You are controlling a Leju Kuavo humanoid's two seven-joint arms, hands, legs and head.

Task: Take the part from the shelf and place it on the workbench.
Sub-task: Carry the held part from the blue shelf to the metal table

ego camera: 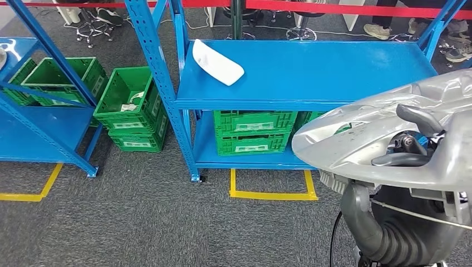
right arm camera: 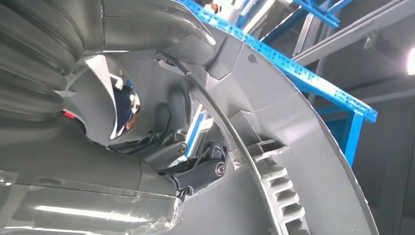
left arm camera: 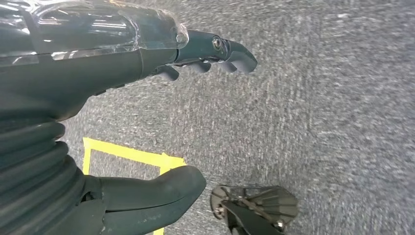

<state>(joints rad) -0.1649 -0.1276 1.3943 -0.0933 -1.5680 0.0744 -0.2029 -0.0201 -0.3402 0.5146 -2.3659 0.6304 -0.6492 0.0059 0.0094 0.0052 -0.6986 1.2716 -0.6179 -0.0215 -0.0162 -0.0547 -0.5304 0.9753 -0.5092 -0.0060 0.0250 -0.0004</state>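
In our head view, our right hand (ego camera: 414, 142) grips the part (ego camera: 367, 130), a large silver-grey moulded panel that sits at about four o'clock in the picture, lifted in front of the blue shelf (ego camera: 311, 72). The dark fingers come up through an opening in the panel, so the part lies directly in the hand, clear of the shelf board. In the right wrist view the fingers (right arm camera: 200, 171) press against the inner face of the part (right arm camera: 313, 161), beside a toothed rim and a thin dark cable.

A second white part (ego camera: 217, 62) lies flat on the shelf top at about eleven o'clock, well apart from the hand. Green crates (ego camera: 253, 130) sit on the lower level beneath it, and more green crates (ego camera: 131, 108) stand on the floor at nine o'clock.

Our left hand (left arm camera: 147, 112) hangs over grey carpet, its fingers and thumb apart, holding nothing, near yellow floor tape (left arm camera: 132, 155).
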